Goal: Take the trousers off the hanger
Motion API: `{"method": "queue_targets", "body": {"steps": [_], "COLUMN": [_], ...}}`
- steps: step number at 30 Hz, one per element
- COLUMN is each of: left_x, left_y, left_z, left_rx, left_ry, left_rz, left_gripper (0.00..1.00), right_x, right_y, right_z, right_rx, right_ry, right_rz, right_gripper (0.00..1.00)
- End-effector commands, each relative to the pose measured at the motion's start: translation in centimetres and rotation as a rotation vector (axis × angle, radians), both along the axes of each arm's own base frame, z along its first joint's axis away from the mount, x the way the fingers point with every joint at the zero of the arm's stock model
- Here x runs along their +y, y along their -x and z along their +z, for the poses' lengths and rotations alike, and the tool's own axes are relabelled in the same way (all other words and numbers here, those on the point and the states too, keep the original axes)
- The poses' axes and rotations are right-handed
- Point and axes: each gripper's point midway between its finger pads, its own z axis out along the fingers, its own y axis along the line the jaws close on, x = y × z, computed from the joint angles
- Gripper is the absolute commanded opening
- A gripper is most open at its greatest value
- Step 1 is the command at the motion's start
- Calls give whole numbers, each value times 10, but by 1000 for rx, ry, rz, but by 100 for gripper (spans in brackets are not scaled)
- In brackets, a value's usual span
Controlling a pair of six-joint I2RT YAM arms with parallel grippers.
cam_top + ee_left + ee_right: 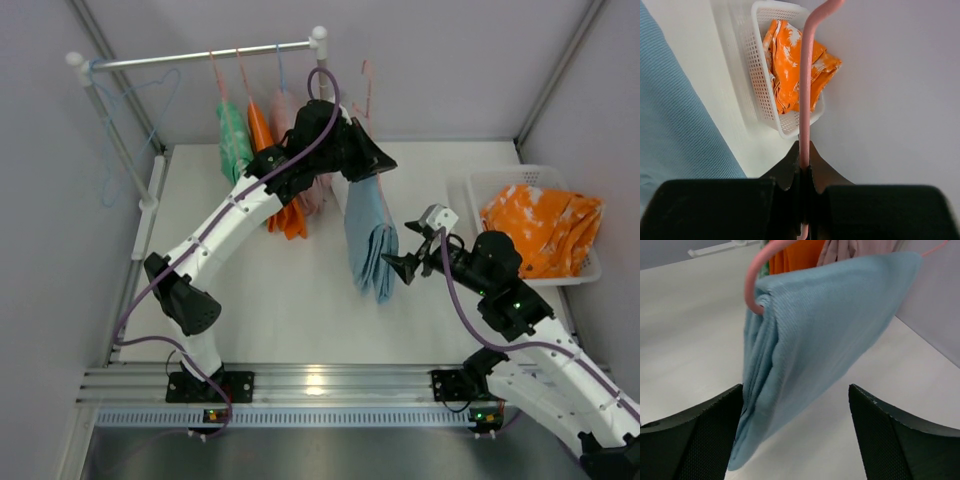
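Observation:
Light blue trousers [370, 245] hang folded over a pink hanger [366, 95] above the middle of the table. My left gripper [375, 160] is shut on the hanger's stem [805, 90], which is pinched between its jaws [805, 165], with the blue cloth [675, 115] to the left of it. My right gripper [400, 265] is open beside the trousers' lower end. In the right wrist view the blue trousers [825, 325] hang between its fingers [710, 435], close against the left one. The hanger's loop [751, 285] shows at the fold. Orange printed trousers [540, 230] lie in the white basket [480, 185].
A rack rail [200, 57] runs across the back, carrying a green garment [235, 140], an orange one [262, 130] and a pink one on hangers behind my left arm. An empty blue wire hanger [130, 100] hangs at the rail's left end. The basket [757, 75] stands against the right wall.

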Motion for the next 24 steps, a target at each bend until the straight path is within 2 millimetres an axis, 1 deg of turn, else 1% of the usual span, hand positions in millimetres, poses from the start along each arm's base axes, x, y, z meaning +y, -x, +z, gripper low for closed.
{"method": "queue_targets", "body": {"steps": [1,2,3,4,7,8,9,11,15,18,20,21,24], "left_x": [-4,-4,-5,-5,-5,-5,-6,-5,-6,-8,-9,-9,-8], "left_y": [8,9,10,12,14,15,16,16,18,20,20,20,22], "left_z": [93,94,97,100,101,101,101,101,104,103,101,101,102], "left_rx": [-186,-185,-186,-188,-188,-187,-186,-188,-192,-191,-190,-189,-193], "left_ry": [226,231,243,249,256,257,258,259,266,264,262,261,264], "left_rz": [-33,-40,-43,-49,-57,-57,-60,-60,-68,-73,-77,-77,-84], "left_gripper": [0,0,0,0,0,0,0,0,0,0,0,0,0], "right_x": [-6,-5,-5,-4,-2,-2,0,4,6,4,1,-1,-7], "right_y": [-20,-22,-24,-25,-29,-30,-32,-30,-30,-34,-39,-42,-47], "right_z": [15,18,17,18,22,22,31,34,40,44,45,46,47], "right_rx": [-74,-83,-73,-74,-64,-54,-70,-66,-67,-65,-66,-68,-86], "right_ry": [-22,-30,-33,-36,-46,-55,-75,-88,-109,-118,-118,-119,-109], "right_rz": [-102,-107,-113,-113,-120,-126,-124,-105,-100,-122,-157,-172,-215], "right_gripper": [81,79,76,72,68,68,68,70,79,79,76,72,66]}}
